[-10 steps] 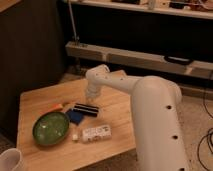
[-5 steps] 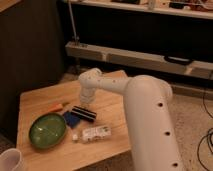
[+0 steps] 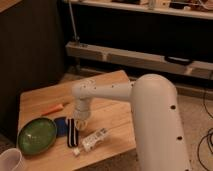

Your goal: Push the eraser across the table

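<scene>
Black eraser (image 3: 73,133) is lying near the desk's (image 3: 110,85) front edge, between a blue pad (image 3: 60,125) and white-labelled bottle (image 3: 93,139). The gripper (image 3: 79,119) is hanging right over its far end.

The table (image 3: 107,107) has a top of pale wooden planks with a dull, satin finish and faint seams between the boards. Above its middle, the gripper (image 3: 78,119) hangs from a white arm (image 3: 150,115) whose smooth, hard casing looks like moulded plastic with a soft sheen. Just below the gripper lies the eraser (image 3: 72,132), matt black with a thin pale stripe. Left of it, the blue pad (image 3: 60,125) looks flat and dull. The green bowl (image 3: 36,135) near the table's left edge is glossy, catching light. The white-labelled bottle (image 3: 93,139) beside the eraser looks smooth. The white cup (image 3: 10,161) appears matt.
</scene>
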`<state>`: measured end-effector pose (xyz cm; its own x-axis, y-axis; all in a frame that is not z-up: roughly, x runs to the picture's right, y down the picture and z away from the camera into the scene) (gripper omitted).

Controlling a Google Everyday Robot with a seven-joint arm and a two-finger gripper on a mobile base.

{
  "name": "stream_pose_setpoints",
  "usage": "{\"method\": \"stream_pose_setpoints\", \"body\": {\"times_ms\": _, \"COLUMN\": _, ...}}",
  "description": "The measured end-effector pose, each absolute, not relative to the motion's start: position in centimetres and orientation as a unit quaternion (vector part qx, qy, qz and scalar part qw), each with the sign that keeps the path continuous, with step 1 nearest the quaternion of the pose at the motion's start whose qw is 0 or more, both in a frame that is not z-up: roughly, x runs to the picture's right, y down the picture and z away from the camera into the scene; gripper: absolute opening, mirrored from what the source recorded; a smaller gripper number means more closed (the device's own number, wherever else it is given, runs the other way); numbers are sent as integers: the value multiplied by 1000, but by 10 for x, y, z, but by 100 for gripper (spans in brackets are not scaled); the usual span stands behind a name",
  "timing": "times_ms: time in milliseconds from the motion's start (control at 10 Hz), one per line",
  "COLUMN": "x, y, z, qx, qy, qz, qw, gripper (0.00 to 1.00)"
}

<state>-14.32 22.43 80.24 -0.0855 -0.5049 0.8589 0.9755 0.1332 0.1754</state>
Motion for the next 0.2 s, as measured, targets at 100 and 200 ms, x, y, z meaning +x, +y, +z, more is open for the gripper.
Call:
{"method": "stream_pose_setpoints", "body": {"times_ms": 100, "x": -144, "y": 224, "z": 796, "qx": -266, "qy": -430, "qz": -594, "qw": 625, "gripper": 0}}
{"method": "stream_pose_setpoints", "body": {"times_ms": 200, "x": -147, "y": 218, "z": 786, "qx": -252, "qy": -426, "qz": -591, "qw": 637, "gripper": 0}}
